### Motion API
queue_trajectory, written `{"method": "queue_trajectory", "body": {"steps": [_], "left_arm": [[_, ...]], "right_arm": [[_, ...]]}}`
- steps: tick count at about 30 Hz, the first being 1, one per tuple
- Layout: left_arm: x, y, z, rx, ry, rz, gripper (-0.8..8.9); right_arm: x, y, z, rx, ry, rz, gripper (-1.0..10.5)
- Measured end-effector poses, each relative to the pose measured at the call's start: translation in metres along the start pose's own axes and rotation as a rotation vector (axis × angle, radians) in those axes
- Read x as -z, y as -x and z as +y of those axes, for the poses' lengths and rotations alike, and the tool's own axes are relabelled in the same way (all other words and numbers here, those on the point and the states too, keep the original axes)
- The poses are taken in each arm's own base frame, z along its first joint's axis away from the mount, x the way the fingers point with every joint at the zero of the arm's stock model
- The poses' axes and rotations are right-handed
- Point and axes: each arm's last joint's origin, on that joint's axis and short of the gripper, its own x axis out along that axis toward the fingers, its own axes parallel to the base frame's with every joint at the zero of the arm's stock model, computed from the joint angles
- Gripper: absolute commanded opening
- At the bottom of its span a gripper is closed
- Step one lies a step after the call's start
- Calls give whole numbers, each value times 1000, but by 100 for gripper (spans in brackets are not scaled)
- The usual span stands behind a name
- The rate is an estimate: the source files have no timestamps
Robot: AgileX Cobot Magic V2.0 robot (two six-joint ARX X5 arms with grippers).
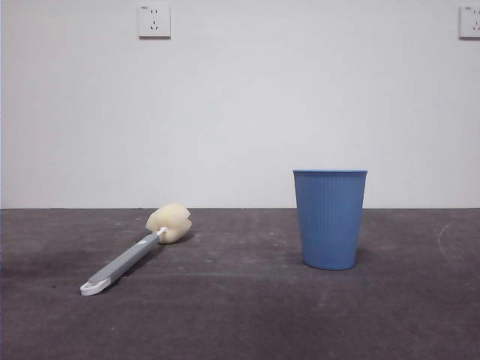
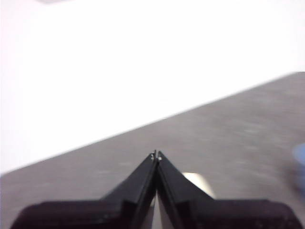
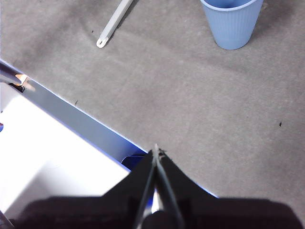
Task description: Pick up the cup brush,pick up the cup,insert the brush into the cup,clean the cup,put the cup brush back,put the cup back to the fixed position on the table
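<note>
The cup brush (image 1: 135,251) lies flat on the table (image 1: 240,322) at the left, its cream sponge head (image 1: 170,223) farther back and its white looped end nearer. The blue ribbed cup (image 1: 330,217) stands upright at the right. Neither gripper shows in the front view. My left gripper (image 2: 156,154) is shut and empty above the table; part of the sponge head (image 2: 198,182) peeks from behind one jaw, and a blur of the cup (image 2: 300,162) sits at the picture's edge. My right gripper (image 3: 156,151) is shut and empty, far from the cup (image 3: 232,24) and the brush handle (image 3: 114,21).
A white wall with two sockets (image 1: 154,21) rises behind the table. In the right wrist view the table's near edge (image 3: 81,119) runs diagonally, with bright white floor beyond it.
</note>
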Motion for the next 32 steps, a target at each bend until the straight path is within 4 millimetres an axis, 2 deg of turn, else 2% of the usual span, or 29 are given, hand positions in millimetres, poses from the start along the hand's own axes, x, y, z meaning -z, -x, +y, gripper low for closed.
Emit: {"method": "queue_trajectory", "body": {"steps": [4, 7, 12, 17, 20, 26, 32], "left_arm": [[5, 6, 12, -123, -30, -48, -4], [26, 11, 14, -158, -45, -103, -4], [77, 14, 10, -206, -45, -159, -4], [133, 8, 5, -228, 29, -67, -4], [158, 6, 1, -227, 82, -26, -4], [178, 7, -3, -206, 149, 153, -4], [179, 8, -3, -202, 176, 163, -4]], "right_arm": [[0, 0, 0, 0, 0, 0, 2], [0, 0, 0, 0, 0, 0, 2], [0, 0, 0, 0, 0, 0, 2], [0, 0, 0, 0, 0, 0, 2], [0, 0, 0, 0, 0, 0, 2], [0, 0, 0, 0, 0, 0, 2], [0, 0, 0, 0, 0, 0, 2]]}}
